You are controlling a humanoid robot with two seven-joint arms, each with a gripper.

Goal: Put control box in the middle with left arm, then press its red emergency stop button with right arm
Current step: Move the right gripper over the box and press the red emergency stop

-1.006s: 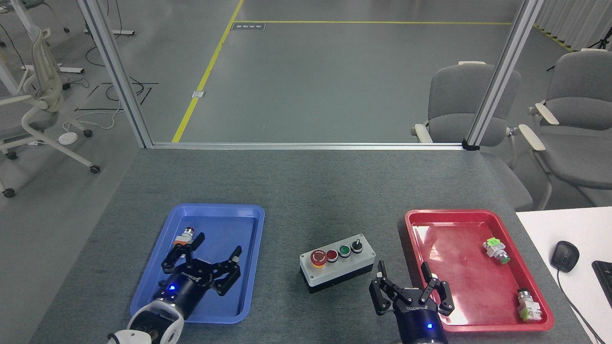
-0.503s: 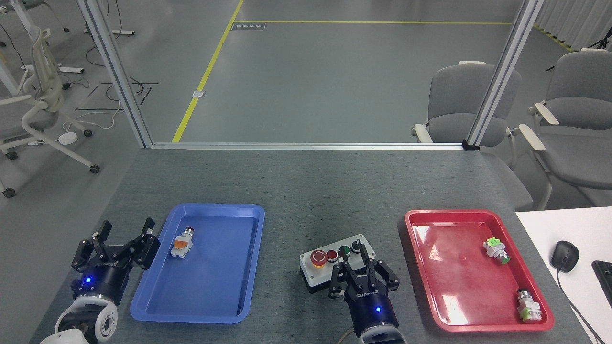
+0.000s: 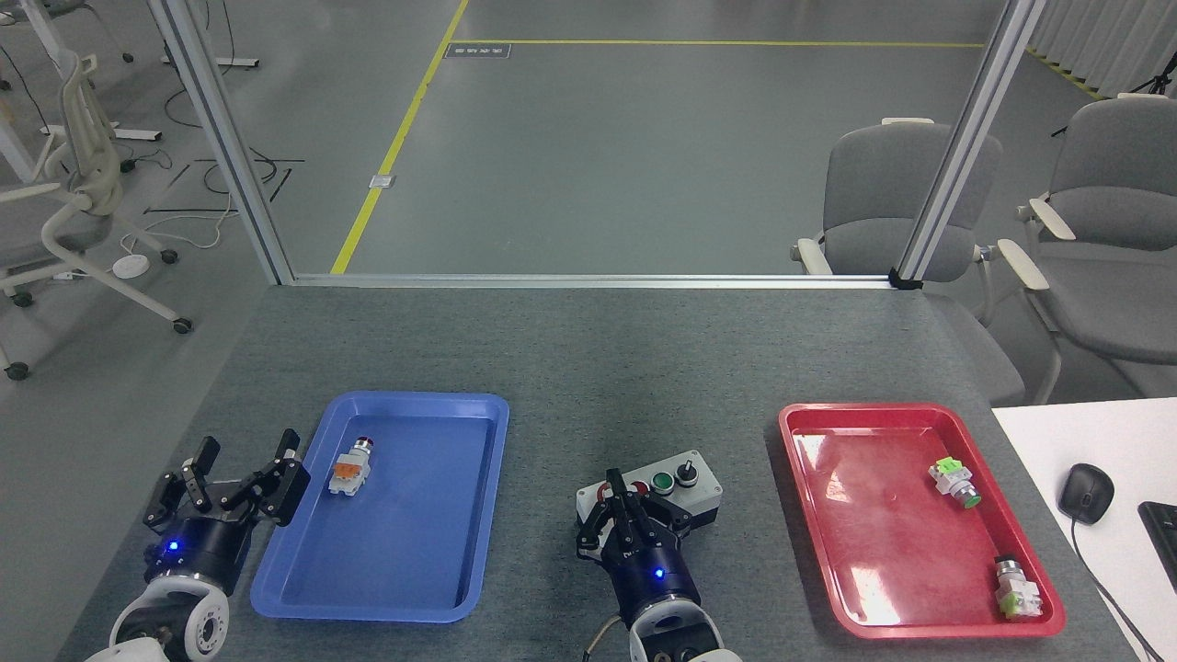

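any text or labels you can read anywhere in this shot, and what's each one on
None can be read.
Floor plate by the yellow line: marks too small to read.
Right gripper: pale print on its body, too blurred to read.
Control box: no legible label showing.

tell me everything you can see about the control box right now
The control box is a light-grey oblong with a black base, lying slightly askew on the grey felt tabletop between the two trays. Its green button and black knob show; the right claw sits over its left end, hiding most of the red buttons.
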